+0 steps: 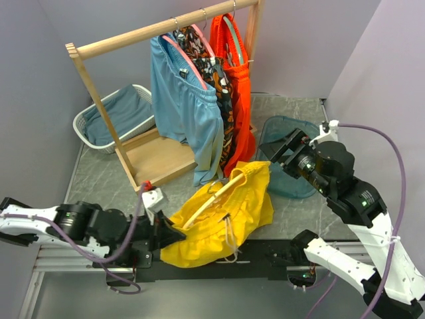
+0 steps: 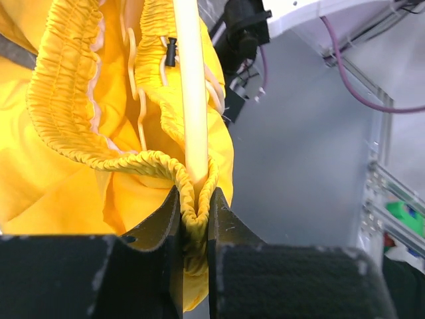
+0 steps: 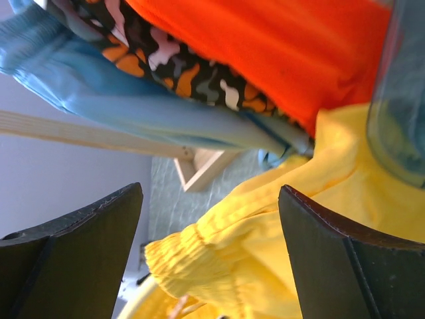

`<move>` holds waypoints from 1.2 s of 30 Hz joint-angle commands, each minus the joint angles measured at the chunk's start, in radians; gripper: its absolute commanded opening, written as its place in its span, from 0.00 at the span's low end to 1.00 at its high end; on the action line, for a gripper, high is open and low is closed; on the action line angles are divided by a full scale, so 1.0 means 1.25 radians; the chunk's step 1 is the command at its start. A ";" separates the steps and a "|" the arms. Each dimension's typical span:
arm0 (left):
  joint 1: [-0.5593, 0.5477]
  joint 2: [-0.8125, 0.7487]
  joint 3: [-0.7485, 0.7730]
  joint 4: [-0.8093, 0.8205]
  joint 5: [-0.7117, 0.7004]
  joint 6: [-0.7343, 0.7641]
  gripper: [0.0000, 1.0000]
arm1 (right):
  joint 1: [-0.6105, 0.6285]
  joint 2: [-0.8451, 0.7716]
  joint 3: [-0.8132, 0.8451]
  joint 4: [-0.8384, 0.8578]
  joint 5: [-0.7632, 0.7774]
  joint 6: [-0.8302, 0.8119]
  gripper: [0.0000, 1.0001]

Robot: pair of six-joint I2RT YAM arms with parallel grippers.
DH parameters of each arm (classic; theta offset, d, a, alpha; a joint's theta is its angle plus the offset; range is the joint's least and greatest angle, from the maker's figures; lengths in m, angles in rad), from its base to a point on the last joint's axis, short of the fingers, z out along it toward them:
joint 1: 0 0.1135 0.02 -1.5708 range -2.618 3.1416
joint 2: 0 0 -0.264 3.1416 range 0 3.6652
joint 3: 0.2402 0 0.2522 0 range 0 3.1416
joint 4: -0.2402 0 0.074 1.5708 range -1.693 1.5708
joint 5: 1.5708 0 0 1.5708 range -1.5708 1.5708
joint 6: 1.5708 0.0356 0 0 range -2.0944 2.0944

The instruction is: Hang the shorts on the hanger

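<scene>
The yellow shorts point(image 1: 232, 212) hang crumpled above the table in front of the rack. The pale wooden hanger point(image 1: 209, 203) lies across them, partly inside the waistband. My left gripper point(image 1: 174, 234) is shut on the shorts' elastic waistband point(image 2: 192, 219) at their left end, with the hanger's arm point(image 2: 191, 100) running straight ahead of the jaws. My right gripper point(image 1: 275, 151) is open and empty, raised above the shorts' far right edge. In the right wrist view the shorts point(image 3: 279, 252) show between and beyond the wide-apart jaws.
A wooden rack point(image 1: 159, 30) holds light blue shorts and patterned shorts on pink-rimmed hangers, and orange shorts on a grey-green one. A white basket point(image 1: 116, 116) with blue fabric sits at the back left. A teal-tinted clear bin point(image 1: 292, 159) lies under my right gripper.
</scene>
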State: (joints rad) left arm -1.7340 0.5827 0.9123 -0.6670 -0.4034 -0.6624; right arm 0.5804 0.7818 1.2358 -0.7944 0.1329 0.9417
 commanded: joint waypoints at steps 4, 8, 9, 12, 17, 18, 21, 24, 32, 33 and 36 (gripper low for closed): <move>0.000 -0.089 0.120 -0.119 0.040 -0.048 0.01 | 0.004 0.020 0.061 0.053 0.095 -0.135 0.91; 0.002 -0.109 0.196 -0.205 0.038 -0.059 0.01 | 0.004 0.051 0.083 0.065 0.103 -0.156 0.92; 0.003 -0.113 0.216 -0.231 0.030 -0.065 0.01 | 0.004 0.059 0.083 0.070 0.099 -0.163 0.92; 0.022 -0.132 0.273 -0.295 0.034 -0.075 0.01 | 0.004 0.072 0.074 0.088 0.090 -0.169 0.91; 0.127 -0.118 0.406 -0.410 0.075 -0.035 0.01 | 0.004 0.079 0.048 0.103 0.096 -0.173 0.91; 0.144 -0.115 0.428 -0.423 0.080 -0.026 0.01 | 0.004 0.080 0.047 0.103 0.100 -0.173 0.91; 0.200 -0.091 0.509 -0.485 0.070 -0.009 0.01 | 0.006 0.079 0.037 0.104 0.106 -0.175 0.91; 0.237 -0.061 0.557 -0.528 0.042 -0.003 0.01 | 0.004 0.078 0.023 0.108 0.106 -0.170 0.91; 0.263 0.007 0.596 -0.561 -0.060 -0.028 0.01 | 0.004 0.072 -0.013 0.107 0.080 -0.163 0.91; 0.266 0.014 0.596 -0.562 -0.065 -0.028 0.01 | 0.004 0.070 -0.014 0.110 0.066 -0.167 0.90; 0.266 0.019 0.582 -0.562 -0.049 -0.025 0.01 | 0.039 0.062 -0.025 0.160 -0.001 -0.186 0.88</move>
State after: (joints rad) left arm -1.4097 0.5896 1.6272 -1.4292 -0.4141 -0.7151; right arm 0.5846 0.8860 1.2152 -0.6880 0.2111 0.7403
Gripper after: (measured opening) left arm 0.145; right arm 0.897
